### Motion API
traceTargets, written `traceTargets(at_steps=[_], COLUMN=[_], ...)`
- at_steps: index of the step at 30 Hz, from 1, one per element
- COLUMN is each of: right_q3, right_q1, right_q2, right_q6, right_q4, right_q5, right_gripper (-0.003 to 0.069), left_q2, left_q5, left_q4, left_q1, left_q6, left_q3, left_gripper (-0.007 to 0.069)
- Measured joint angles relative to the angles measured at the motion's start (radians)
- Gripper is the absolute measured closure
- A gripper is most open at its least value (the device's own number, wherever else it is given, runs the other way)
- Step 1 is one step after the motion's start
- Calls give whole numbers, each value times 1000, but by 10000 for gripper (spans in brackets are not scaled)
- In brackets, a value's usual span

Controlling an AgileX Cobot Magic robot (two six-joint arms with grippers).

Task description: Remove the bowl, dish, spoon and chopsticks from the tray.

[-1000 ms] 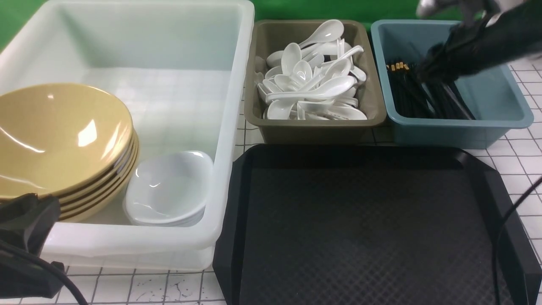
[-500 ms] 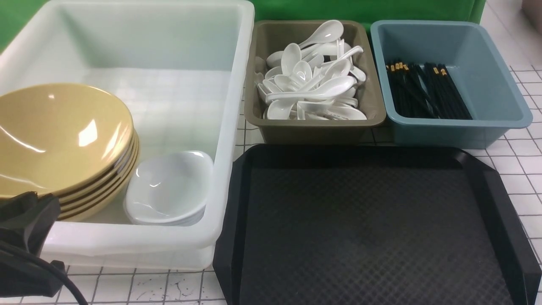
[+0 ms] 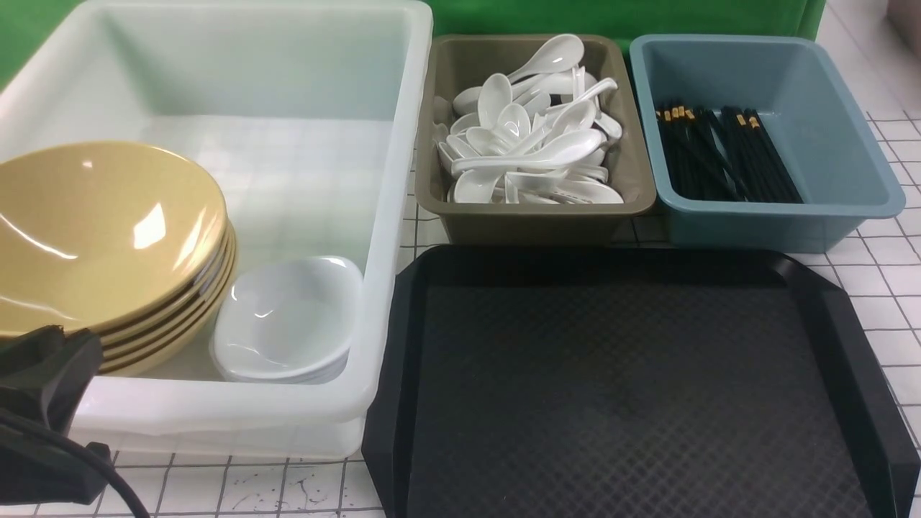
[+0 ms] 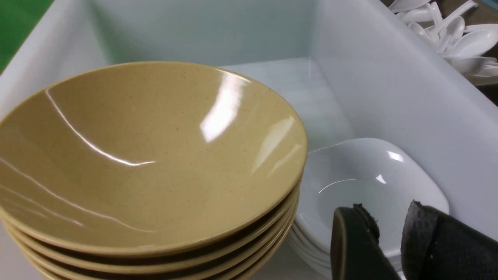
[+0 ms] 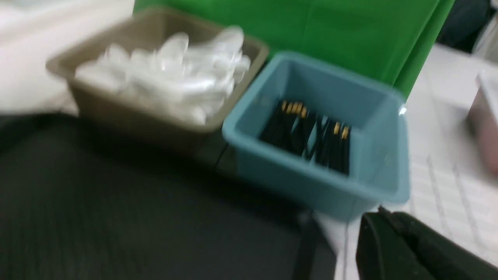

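The black tray [image 3: 633, 388] lies bare at the front right; it also shows in the right wrist view [image 5: 116, 210]. Stacked yellow bowls [image 3: 93, 230] and stacked white dishes [image 3: 288, 316] sit in the white tub. Spoons [image 3: 525, 137] fill the olive tub, and chopsticks [image 3: 727, 155] lie in the blue tub. My left gripper [image 4: 389, 210] is slightly open, at the white tub's near wall, in front of the bowls [image 4: 148, 155]. My right gripper [image 5: 383, 217] is blurred, looks shut and empty, and is well away from the blue tub. It is out of the front view.
The big white tub [image 3: 388, 216] stands at the left. The olive tub [image 3: 532, 216] and blue tub [image 3: 849, 165] stand side by side behind the tray. My left arm's body [image 3: 43, 403] and cable are at the bottom left corner. A white gridded table lies underneath.
My right arm, which was over the chopsticks in the blue tub a second ago, has pulled back out of the front view. The left arm has not moved.
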Motion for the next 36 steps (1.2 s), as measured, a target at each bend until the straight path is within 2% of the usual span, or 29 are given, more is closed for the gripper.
traceTargets(at_steps=[10,14,18,21,33,36], right_q3=[214,261,317,354,424,424], right_q1=[-1,-33,-122,-154,-169,-169], right_q2=[-24,-107,-266,-340,-393,-393], right_q6=[0,2,65,83,173,311], right_q4=[3,3,3,3,-15,-122], right_q5=[-9,-41,-59,-82,-143,-139], right_gripper=[622,622,622,622,622,622], left_q2=[0,0,0,0,0,0], left_q5=[-1,-1,0,0,-1,-1], left_q4=[0,0,0,0,0,0], left_q1=[0,0,0,0,0,0], left_q6=[0,0,0,0,0,0], left_q3=[0,0,0,0,0,0], left_gripper=[482,482,482,482,482,482])
